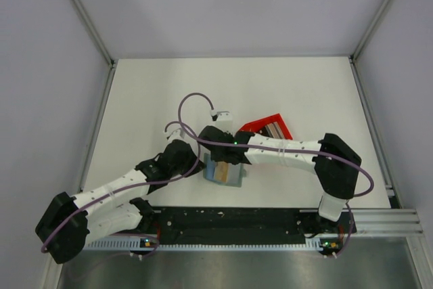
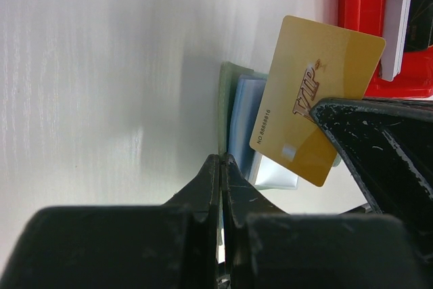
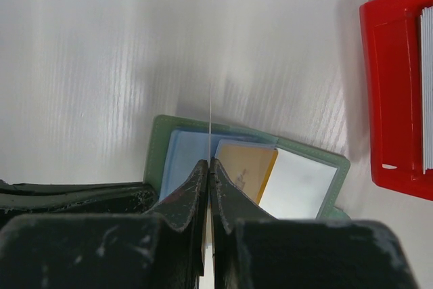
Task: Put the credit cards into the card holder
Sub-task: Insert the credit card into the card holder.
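The card holder [image 1: 233, 179] lies open on the table, grey-green outside [image 3: 157, 147] with pale blue pockets inside. A tan card [image 3: 247, 167] and a whitish card [image 3: 298, 184] show in its pockets. My left gripper [image 2: 221, 160] is shut on the holder's green edge [image 2: 226, 99]. My right gripper [image 3: 208, 162] is shut on a gold VIP credit card [image 2: 318, 99] and holds it upright just above the open holder. In the right wrist view that card shows edge-on as a thin line [image 3: 210, 113]. In the top view both grippers meet over the holder.
A red plastic bin [image 1: 260, 126] stands just behind and to the right of the holder, with more cards [image 2: 399, 18] standing in it. It also shows in the right wrist view [image 3: 389, 86]. Frame rails run along the table's sides.
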Action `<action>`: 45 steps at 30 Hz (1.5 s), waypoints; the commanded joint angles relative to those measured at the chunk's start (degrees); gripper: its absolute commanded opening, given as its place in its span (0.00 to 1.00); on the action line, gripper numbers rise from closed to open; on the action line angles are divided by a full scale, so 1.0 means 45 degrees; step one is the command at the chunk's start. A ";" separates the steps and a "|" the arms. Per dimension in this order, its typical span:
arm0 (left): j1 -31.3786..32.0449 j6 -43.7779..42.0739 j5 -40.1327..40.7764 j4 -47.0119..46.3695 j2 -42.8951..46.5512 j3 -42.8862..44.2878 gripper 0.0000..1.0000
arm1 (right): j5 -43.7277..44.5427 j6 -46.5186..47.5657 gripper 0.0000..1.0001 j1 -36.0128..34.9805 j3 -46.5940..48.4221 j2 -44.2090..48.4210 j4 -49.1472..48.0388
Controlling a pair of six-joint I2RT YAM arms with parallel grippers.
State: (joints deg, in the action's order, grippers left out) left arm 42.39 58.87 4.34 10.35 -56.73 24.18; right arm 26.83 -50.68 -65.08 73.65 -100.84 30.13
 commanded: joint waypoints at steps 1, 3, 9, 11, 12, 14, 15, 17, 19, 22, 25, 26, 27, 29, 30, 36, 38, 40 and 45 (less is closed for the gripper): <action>-0.0045 0.0140 0.0266 -0.0425 0.0165 -0.0042 0.00 | 0.0347 0.0285 0.00 -0.0147 0.0100 0.0884 0.0258; -0.0045 0.0159 0.0286 -0.0425 0.0165 -0.0062 0.00 | 0.0327 0.0285 0.00 -0.0148 -0.0037 0.1040 0.0297; -0.0046 0.0199 0.0442 -0.0367 0.0068 -0.0082 0.00 | 0.0288 0.0226 0.00 -0.0148 -0.0486 0.1567 0.0375; -0.0045 0.0199 0.0461 -0.0386 0.0067 -0.0101 0.00 | 0.0191 0.0187 0.00 -0.0147 -0.0662 0.1743 0.0394; -0.0045 0.0199 0.0462 -0.0405 0.0029 -0.0101 0.00 | 0.0171 0.0187 0.00 -0.0147 -0.0760 0.1802 0.0375; -0.0065 0.0179 0.0481 -0.0386 -0.0010 -0.0081 0.00 | 0.0171 0.0109 0.00 -0.0167 -0.0994 0.1978 0.0414; -0.0065 0.0179 0.0481 -0.0386 -0.0030 -0.0081 0.00 | 0.0171 0.0051 0.00 -0.0148 -0.1130 0.2017 0.0433; -0.0065 0.0198 0.0501 -0.0405 -0.0030 -0.0081 0.00 | 0.0151 -0.0008 0.00 -0.0148 -0.1326 0.2193 0.0433; -0.0065 0.0218 0.0501 -0.0405 -0.0069 -0.0120 0.00 | 0.0190 0.0011 0.00 -0.0167 -0.1482 0.2310 0.0433; -0.0065 0.0199 0.0501 -0.0386 -0.0069 -0.0140 0.00 | 0.0171 -0.0125 0.00 -0.0128 -0.1717 0.2544 0.0453; -0.0065 0.0218 0.0462 -0.0386 -0.0030 -0.0237 0.00 | 0.0054 -0.0184 0.00 -0.0069 -0.1951 0.2720 0.0453; -0.0065 0.0238 0.0462 -0.0386 -0.0030 -0.0315 0.00 | -0.0101 -0.0184 0.00 -0.0011 -0.1991 0.2779 0.0434; -0.0065 0.0257 0.0404 -0.0405 -0.0011 -0.0374 0.00 | -0.0257 0.0029 0.00 0.0009 -0.2068 0.2895 0.0240; -0.0065 0.0257 0.0364 -0.0522 -0.0011 -0.0549 0.00 | -0.0725 0.0342 0.00 0.0087 -0.2399 0.3188 -0.0403; -0.0065 0.0296 0.0345 -0.0600 -0.0011 -0.0666 0.00 | -0.1153 0.0537 0.00 0.0145 -0.2633 0.3383 -0.0948; -0.0045 0.0530 0.0286 -0.1283 0.0145 -0.1564 0.00 | -0.4554 0.0266 0.00 0.1102 -0.5228 0.4516 -0.4523; -0.0065 0.0550 0.0286 -0.1596 0.0165 -0.1799 0.00 | -0.5256 0.0323 0.00 0.1316 -0.6070 0.4771 -0.5676; -0.0045 0.0589 0.0267 -0.1791 0.0146 -0.1936 0.00 | -0.5725 0.0304 0.00 0.1551 -0.6578 0.4869 -0.6282; -0.0026 0.0648 0.0208 -0.2202 0.0165 -0.2288 0.00 | -0.6372 0.0382 0.00 0.1747 -0.7186 0.4792 -0.7456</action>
State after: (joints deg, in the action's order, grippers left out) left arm 42.35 61.41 5.26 4.03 -56.75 15.27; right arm 2.74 -49.23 -57.98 41.95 -81.12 6.15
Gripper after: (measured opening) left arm 0.011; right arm 0.006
